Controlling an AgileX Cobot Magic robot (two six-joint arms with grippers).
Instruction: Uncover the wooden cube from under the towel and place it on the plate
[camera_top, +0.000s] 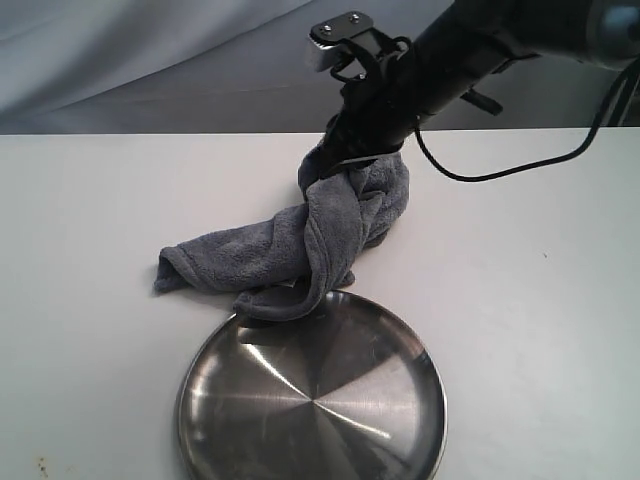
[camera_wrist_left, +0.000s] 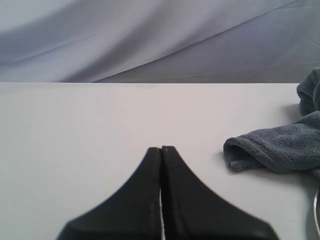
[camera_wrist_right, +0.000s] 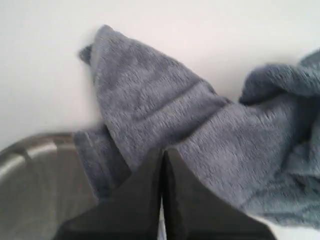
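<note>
The dark grey towel (camera_top: 300, 250) is bunched into a twisted rope on the white table, its low end draped over the far rim of the steel plate (camera_top: 312, 400). My right gripper (camera_top: 340, 162) is shut on nothing, above the towel. In the right wrist view the closed gripper (camera_wrist_right: 163, 150) has the towel (camera_wrist_right: 165, 110) beyond its tips and the plate (camera_wrist_right: 35, 185) beside it. My left gripper (camera_wrist_left: 161, 148) is shut on nothing, low over bare table, with a towel corner (camera_wrist_left: 280, 147) to its side. The wooden cube is hidden.
The white table (camera_top: 100, 220) runs back to a grey fabric backdrop (camera_top: 150, 60). A black cable (camera_top: 500, 170) hangs from the right arm above the table.
</note>
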